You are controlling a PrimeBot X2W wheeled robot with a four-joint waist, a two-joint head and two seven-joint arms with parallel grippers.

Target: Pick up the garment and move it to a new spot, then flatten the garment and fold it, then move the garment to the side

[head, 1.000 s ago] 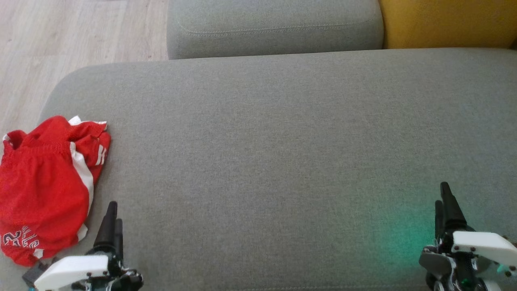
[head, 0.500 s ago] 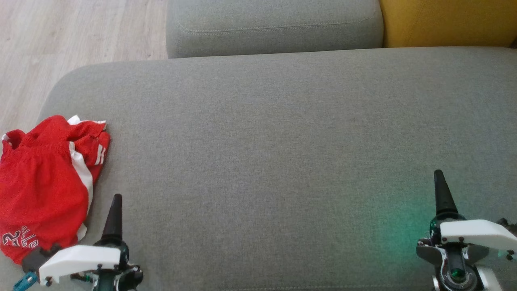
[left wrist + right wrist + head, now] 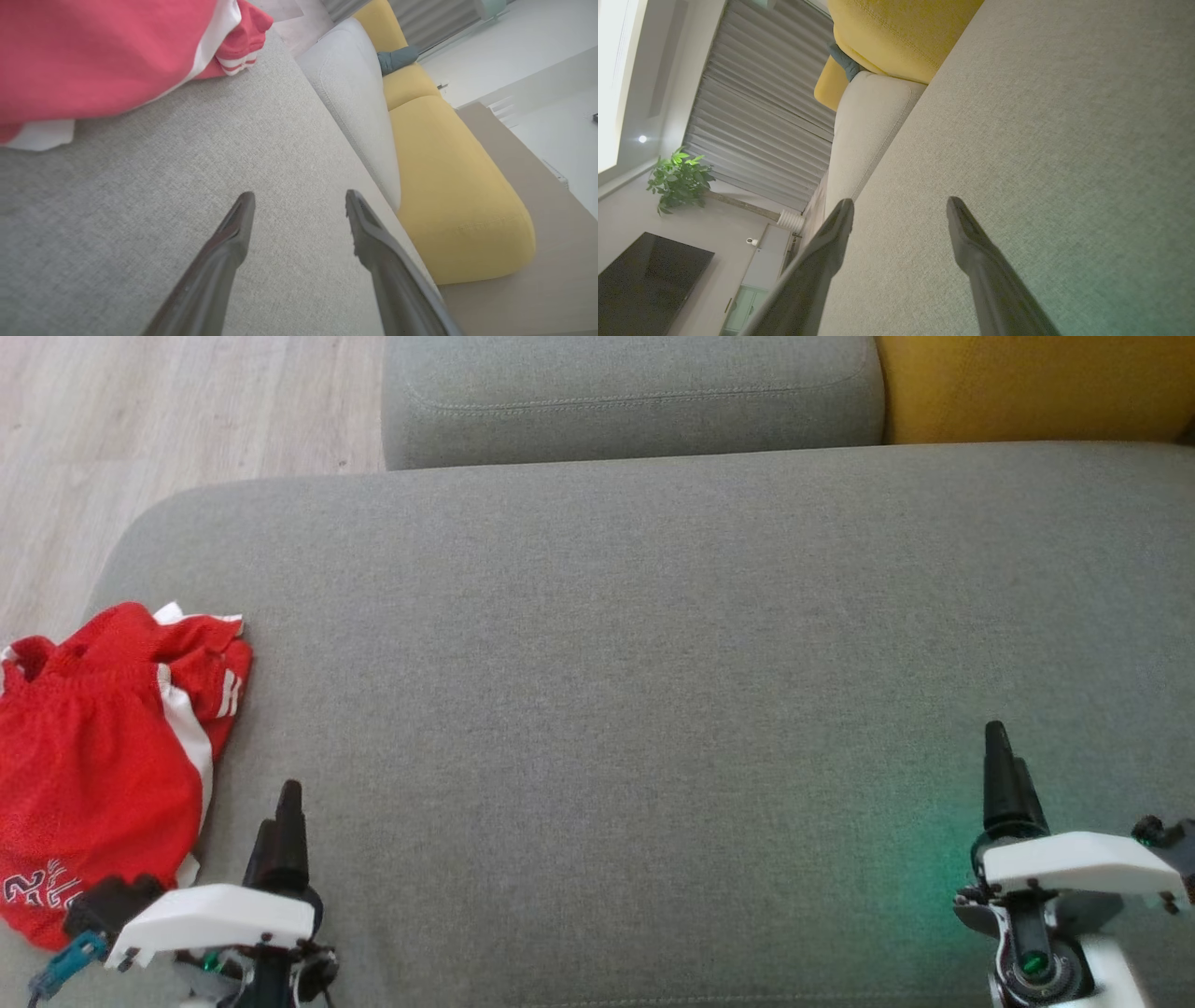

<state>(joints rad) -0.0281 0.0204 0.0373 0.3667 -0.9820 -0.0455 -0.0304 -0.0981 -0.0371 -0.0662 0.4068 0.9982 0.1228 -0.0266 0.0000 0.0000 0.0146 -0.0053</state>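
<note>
The garment (image 3: 103, 756), red mesh shorts with a white side stripe and white lettering, lies crumpled at the left edge of the grey sofa seat (image 3: 607, 663). It also fills the upper left of the left wrist view (image 3: 93, 51). My left gripper (image 3: 285, 803) hangs just right of the garment's lower hem, open and empty, its fingers apart over bare cushion (image 3: 299, 200). Far to the right my right gripper (image 3: 999, 756) is open too, holding nothing, above the seat (image 3: 901, 205).
A grey back cushion (image 3: 635, 392) and a yellow cushion (image 3: 1036, 383) line the far side of the seat. Wood floor (image 3: 140, 420) lies beyond the seat's left end. A green glow tints the fabric near the right gripper.
Both arms have crept forward over the seat, the left one drifting slightly right, the right one slightly left. The garment has not been touched.
</note>
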